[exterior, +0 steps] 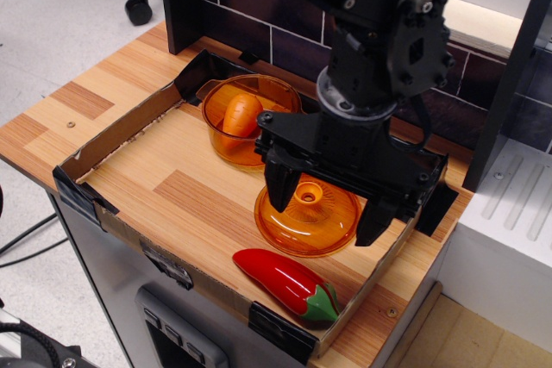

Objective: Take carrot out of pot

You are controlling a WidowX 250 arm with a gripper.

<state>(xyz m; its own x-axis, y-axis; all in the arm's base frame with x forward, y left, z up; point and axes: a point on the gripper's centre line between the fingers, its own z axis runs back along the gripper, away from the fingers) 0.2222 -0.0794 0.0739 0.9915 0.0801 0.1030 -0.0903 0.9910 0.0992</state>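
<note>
The orange toy carrot (241, 115) lies inside the transparent amber pot (226, 142) at the back of the cardboard-edged tray. My black gripper (328, 208) hangs in front and to the right of the pot, above the amber lid. Its two fingers (279, 187) are spread wide on either side of the lid's knob and hold nothing. The gripper is apart from the pot and the carrot.
A flat domed amber lid with a knob (308, 213) lies under the gripper. A glossy red pepper with a green stem (287, 283) lies at the front right. A low cardboard wall (112, 135) rims the wooden tray. A tiled backsplash stands behind.
</note>
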